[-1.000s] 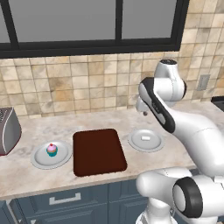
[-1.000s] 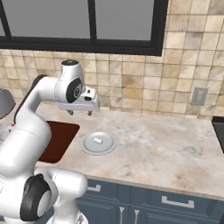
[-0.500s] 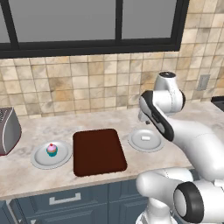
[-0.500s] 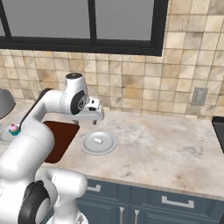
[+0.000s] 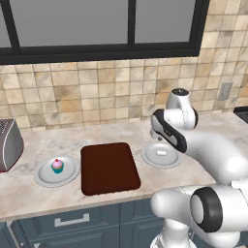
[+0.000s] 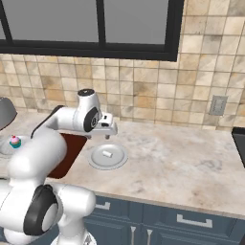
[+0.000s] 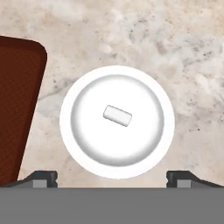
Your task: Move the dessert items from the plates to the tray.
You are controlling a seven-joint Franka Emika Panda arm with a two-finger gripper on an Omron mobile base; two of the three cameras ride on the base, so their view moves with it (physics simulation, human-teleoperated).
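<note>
A small white block lies in the middle of the right plate, straight below my gripper, whose jaws stand open and empty above the plate. From the base views the gripper hangs a little above that plate and its block. The dark brown tray lies just left of it. Further left, the pink cupcake stands on the other grey plate.
A metal toaster stands at the counter's far left. The tiled wall runs behind, with a socket on it. A dark stove edge shows at the far right. Bare marble counter stretches right of the plate.
The arm has bent down and brought the gripper lower, to just above the right plate. The jaws have stayed open; the desserts have not moved.
</note>
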